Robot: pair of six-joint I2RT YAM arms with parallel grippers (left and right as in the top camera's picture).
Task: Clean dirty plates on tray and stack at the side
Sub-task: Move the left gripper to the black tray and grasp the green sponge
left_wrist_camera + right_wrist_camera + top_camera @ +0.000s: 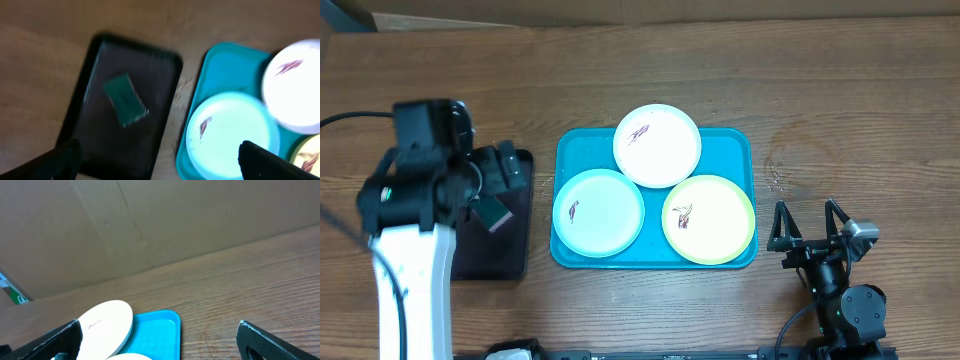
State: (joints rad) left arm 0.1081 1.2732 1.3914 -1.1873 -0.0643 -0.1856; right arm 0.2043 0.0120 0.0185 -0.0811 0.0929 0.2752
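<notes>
The turquoise tray (582, 146) lies mid-table with three plates on it: white (657, 145) at the back, pale blue (599, 212) front left, yellow-green (709, 218) front right. Each has a small brown smear. My left gripper (498, 182) hovers over a dark tray, open and empty (160, 162). Its wrist view shows the pale blue plate (230, 132), the white plate (295, 85) and the tray (225, 65). My right gripper (807, 215) is open and empty, right of the tray's front corner. Its wrist view (160, 342) shows the white plate (105, 327) and the tray (160, 330).
A dark brown-black tray (510, 255) lies left of the turquoise tray, with a green sponge (126, 99) lying on it under my left gripper. Bare wooden tabletop (850, 120) spreads to the right and back. A cardboard wall (150, 225) stands behind the table.
</notes>
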